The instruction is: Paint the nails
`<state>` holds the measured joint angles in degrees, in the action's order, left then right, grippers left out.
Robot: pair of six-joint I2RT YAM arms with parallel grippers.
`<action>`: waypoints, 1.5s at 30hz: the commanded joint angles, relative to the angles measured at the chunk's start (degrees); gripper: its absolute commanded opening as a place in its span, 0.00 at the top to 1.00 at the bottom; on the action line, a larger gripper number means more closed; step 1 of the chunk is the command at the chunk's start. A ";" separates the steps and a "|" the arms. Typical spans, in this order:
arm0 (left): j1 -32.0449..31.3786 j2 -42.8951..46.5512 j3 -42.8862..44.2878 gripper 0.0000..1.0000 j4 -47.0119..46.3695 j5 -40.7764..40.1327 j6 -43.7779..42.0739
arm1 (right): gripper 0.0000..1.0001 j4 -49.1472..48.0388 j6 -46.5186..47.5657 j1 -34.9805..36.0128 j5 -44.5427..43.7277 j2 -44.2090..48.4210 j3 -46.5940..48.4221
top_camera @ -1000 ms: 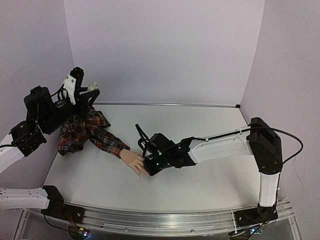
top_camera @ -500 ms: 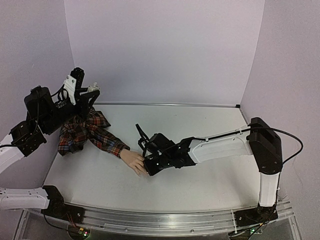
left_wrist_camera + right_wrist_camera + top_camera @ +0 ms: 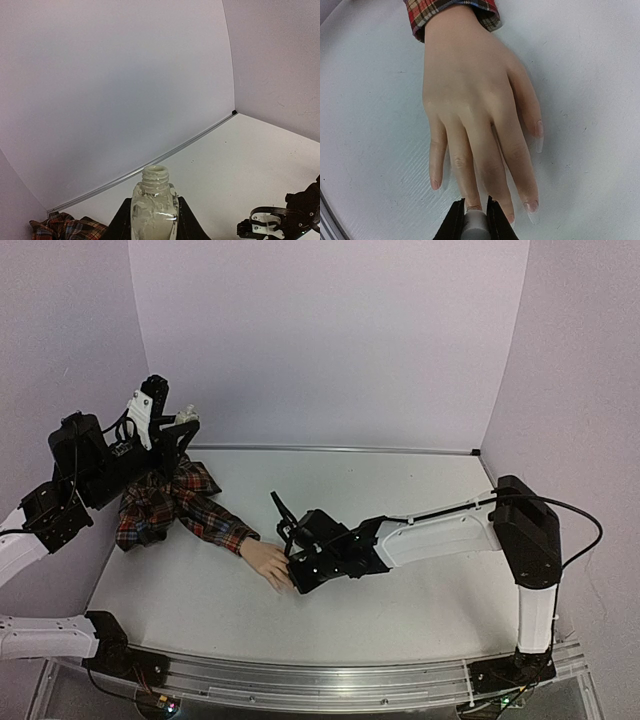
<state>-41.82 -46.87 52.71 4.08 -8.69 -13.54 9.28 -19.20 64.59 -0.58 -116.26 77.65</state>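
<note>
Down at the fingertips of the mannequin hand (image 3: 470, 110), the right end effector (image 3: 475, 220) is clamped on a small grey cylinder (image 3: 475, 229), its two dark fingers (image 3: 454, 222) pressed against either side. The cylinder sits just at the tip of one of the middle fingers, right beside its nail. Whether anything touches that nail cannot be told, since the cylinder is cut off by the bottom edge of the wrist view. The other nails (image 3: 531, 205) show pale and glossy, the hand lying palm down on the white surface (image 3: 420, 500), its wrist in a red plaid sleeve (image 3: 190, 502). Raised at the far left, the left end effector (image 3: 154, 222) is closed tight around an uncapped pale bottle (image 3: 154, 200) that stands upright. Only the bottle's neck and shoulders are visible; its base is out of frame.
</note>
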 commanded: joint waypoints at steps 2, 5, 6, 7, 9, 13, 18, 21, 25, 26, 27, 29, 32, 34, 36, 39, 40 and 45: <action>0.14 0.91 1.15 1.00 -1.44 0.64 -0.06 | 1.00 0.74 -0.57 0.06 -0.53 0.21 -0.77; 0.15 0.95 1.15 1.00 -1.53 0.71 0.07 | 1.00 0.76 -0.30 0.09 -0.62 0.75 -0.84; 0.15 0.99 1.15 1.00 -1.54 0.71 0.08 | 1.00 0.74 -0.24 0.13 -0.65 0.92 -0.82; 0.16 0.99 1.18 1.00 -1.51 0.69 0.06 | 1.00 0.74 -0.18 0.16 -0.66 1.04 -0.77; 0.15 0.96 1.24 1.00 -1.46 0.62 0.02 | 1.00 0.74 -0.05 0.25 -0.69 1.12 -0.66; 0.11 1.04 1.17 1.00 -1.31 0.62 0.04 | 1.00 0.74 -0.21 0.44 -1.05 1.74 -1.32; 0.13 0.99 1.18 1.00 -1.26 0.64 -0.06 | 1.00 0.74 -0.57 0.62 -2.04 4.42 -3.05; 0.16 0.92 1.17 1.00 -1.35 0.66 0.03 | 1.00 0.74 -0.63 0.85 -2.30 6.57 -3.90; 0.13 0.86 1.17 1.00 -1.35 0.71 0.11 | 1.00 0.72 -0.61 1.01 -2.33 8.82 -3.81; 0.11 0.82 1.17 1.00 -1.41 0.73 0.14 | 1.00 0.73 -0.59 1.00 -2.15 8.95 -3.52; 0.15 0.76 1.17 1.00 -1.44 0.77 0.13 | 1.00 0.74 -0.58 1.00 -2.03 8.68 -3.00; 0.15 0.71 1.19 1.00 -1.44 0.78 0.12 | 1.00 0.74 -0.54 1.02 -1.54 7.07 -1.63; 0.16 0.72 1.30 1.00 -1.38 0.83 0.13 | 1.00 0.76 -0.49 0.95 -1.63 4.05 0.56; 0.16 0.81 1.34 1.00 -1.21 0.78 0.15 | 1.00 0.78 -0.42 0.84 -1.98 2.76 1.59; 0.11 0.78 1.31 1.00 -1.10 0.63 0.02 | 1.00 0.83 -0.40 0.74 -2.22 1.93 2.27; 0.15 0.69 1.33 1.00 -1.03 0.67 -0.08 | 1.00 1.02 -0.56 0.69 -2.87 1.35 2.58; 0.15 0.66 1.31 1.00 -1.08 0.71 -0.10 | 1.00 1.10 -0.57 0.69 -2.86 1.23 2.58; 0.16 0.74 1.33 1.00 -0.92 0.82 0.04 | 1.00 1.47 -0.53 0.66 -3.33 1.06 2.07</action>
<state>-41.82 -46.87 52.71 4.25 -8.56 -13.52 10.64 -19.39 65.29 -2.21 -114.72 78.17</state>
